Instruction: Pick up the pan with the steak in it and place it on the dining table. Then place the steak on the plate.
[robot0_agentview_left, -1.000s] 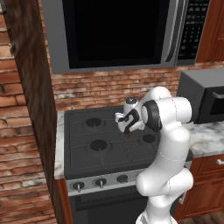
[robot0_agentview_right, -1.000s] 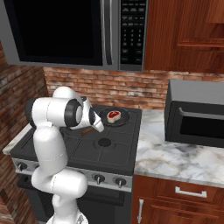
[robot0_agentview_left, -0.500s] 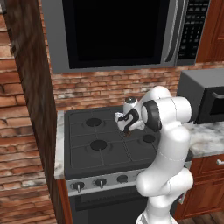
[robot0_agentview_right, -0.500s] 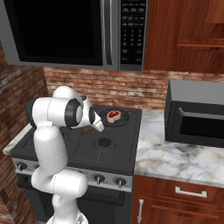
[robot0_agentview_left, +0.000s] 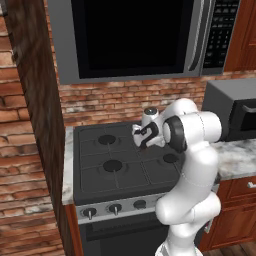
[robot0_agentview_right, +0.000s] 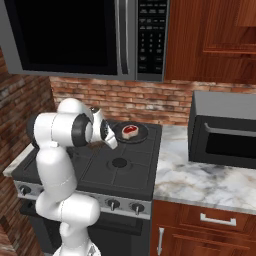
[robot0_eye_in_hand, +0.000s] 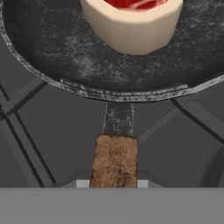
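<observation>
Where the gripper (robot0_eye_in_hand: 114, 183) sits closed on the brown wooden handle (robot0_eye_in_hand: 114, 159), pan (robot0_eye_in_hand: 57, 57) just beyond on the dark stove top (robot0_agentview_right: 125, 172), steak (robot0_eye_in_hand: 131, 19) inside the pan, red brick wall (robot0_agentview_right: 150, 102) behind, microwave (robot0_agentview_right: 85, 37) overhead

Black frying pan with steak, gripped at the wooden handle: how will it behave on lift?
The black frying pan is probably nose-heavy: its brown wooden handle is long and thin. The chunky raw steak lies loose and may slide if tilted.
</observation>
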